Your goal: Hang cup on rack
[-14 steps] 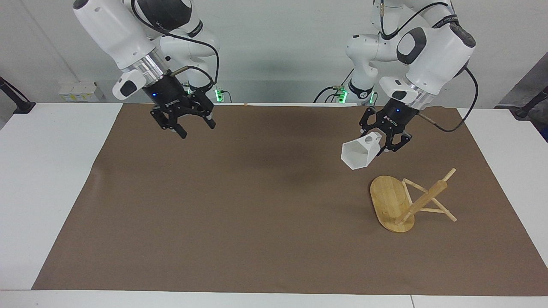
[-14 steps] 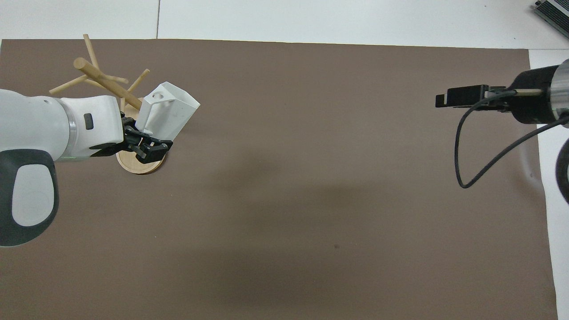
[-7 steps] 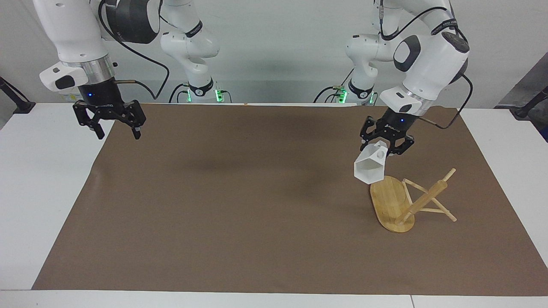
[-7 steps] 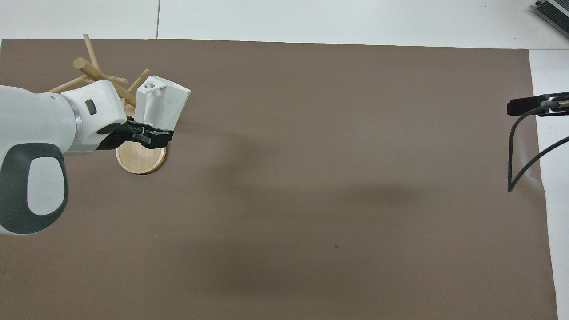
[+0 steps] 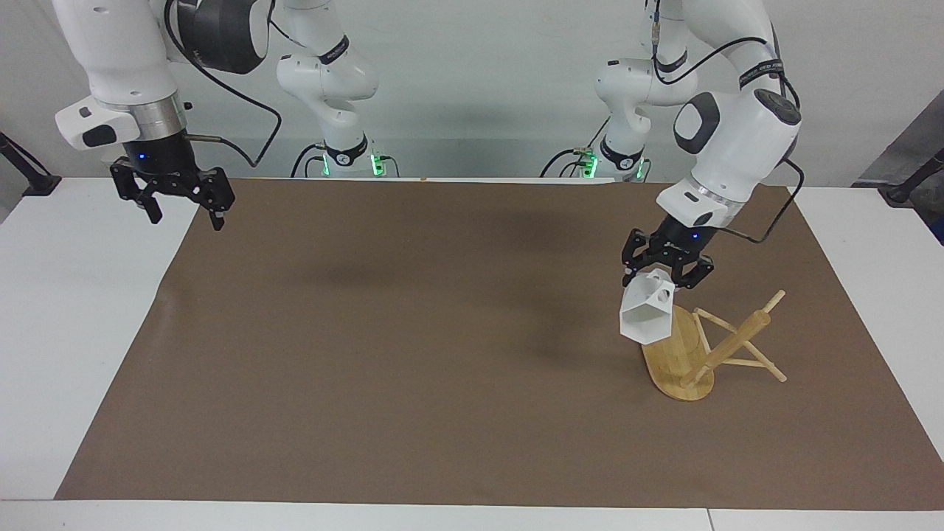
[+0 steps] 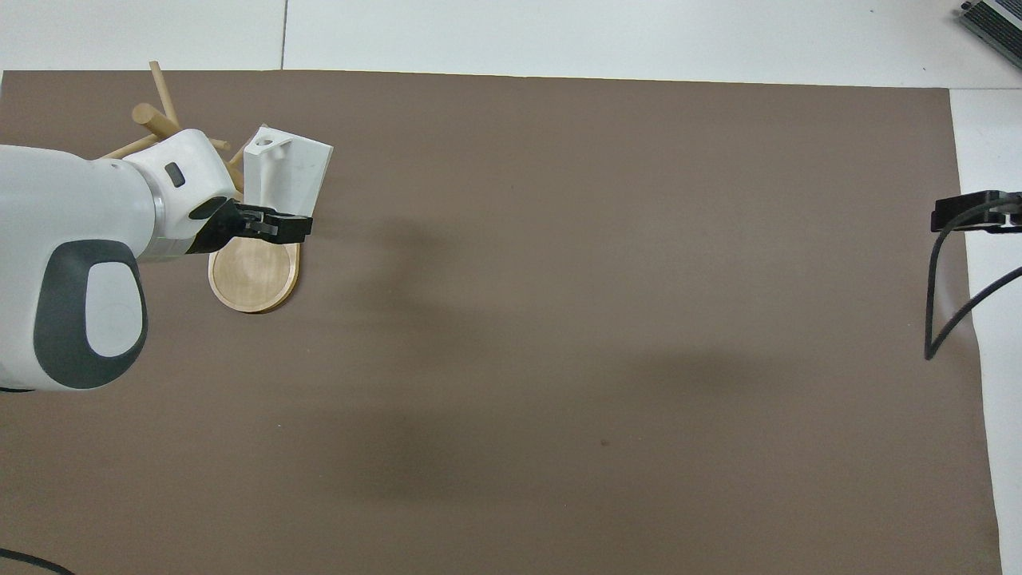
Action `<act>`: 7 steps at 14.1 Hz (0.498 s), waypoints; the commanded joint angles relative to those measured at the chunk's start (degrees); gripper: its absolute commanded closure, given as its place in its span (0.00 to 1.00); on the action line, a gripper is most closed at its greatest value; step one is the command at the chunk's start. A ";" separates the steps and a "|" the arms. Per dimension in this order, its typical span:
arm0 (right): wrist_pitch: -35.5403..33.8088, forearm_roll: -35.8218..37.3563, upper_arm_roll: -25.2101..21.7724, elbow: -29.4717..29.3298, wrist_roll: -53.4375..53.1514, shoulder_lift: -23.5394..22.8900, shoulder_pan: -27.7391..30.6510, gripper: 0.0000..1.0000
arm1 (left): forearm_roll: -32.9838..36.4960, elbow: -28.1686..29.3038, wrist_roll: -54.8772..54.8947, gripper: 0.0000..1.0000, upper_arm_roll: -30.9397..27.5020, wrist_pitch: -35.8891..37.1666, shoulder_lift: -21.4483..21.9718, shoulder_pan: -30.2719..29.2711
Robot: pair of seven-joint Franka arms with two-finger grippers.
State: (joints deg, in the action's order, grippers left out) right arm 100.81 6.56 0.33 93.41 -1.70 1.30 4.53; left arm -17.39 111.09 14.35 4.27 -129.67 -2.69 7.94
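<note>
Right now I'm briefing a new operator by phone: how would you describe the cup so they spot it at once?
Start at the brown mat covering the table, then go to its left-arm end, where a bamboo rack stands upright on its oval base. Over that base, held in the air by the left end effector, is the cup: the only white thing there, faceted, with a blocky handle pierced by a round hole.

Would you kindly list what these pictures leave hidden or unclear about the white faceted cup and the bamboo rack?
- Overhead view: the left gripper and its arm cover much of the bamboo rack, including where the post meets the base.
- Facing view: the white faceted cup hides part of the rack's base.
- Overhead view: the right gripper is cut off by the edge; the right arm is moving.
</note>
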 commanded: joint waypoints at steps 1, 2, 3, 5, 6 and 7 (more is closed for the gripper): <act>-3.94 -2.85 0.46 -0.77 -2.52 1.69 0.04 0.00 | 1.13 0.18 -2.57 1.00 0.21 -1.89 -0.73 -1.52; -5.09 -3.30 0.46 -0.86 -2.43 2.13 0.12 0.00 | 1.13 0.09 -2.58 1.00 0.21 -1.90 -0.82 -1.61; -5.97 -3.30 0.46 -0.78 -2.09 2.65 0.12 0.00 | 1.04 0.09 -2.66 1.00 0.12 -1.90 -0.91 -1.70; -8.69 -3.39 0.46 -0.78 -0.77 3.53 0.04 0.00 | 1.04 0.09 -3.89 1.00 0.12 -1.99 -1.09 -2.67; -9.22 -3.39 0.46 -0.78 0.02 3.97 0.12 0.00 | 0.95 0.09 -4.07 1.00 0.12 -1.99 -1.17 -2.84; -9.40 -3.39 0.38 -0.69 1.77 3.98 0.12 0.00 | 0.87 0.00 -4.59 1.00 0.12 -1.99 -1.35 -2.85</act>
State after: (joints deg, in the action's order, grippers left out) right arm 92.62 4.50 0.62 92.83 -2.63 4.67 4.16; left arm -17.39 111.09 11.50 4.04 -130.70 -3.76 5.73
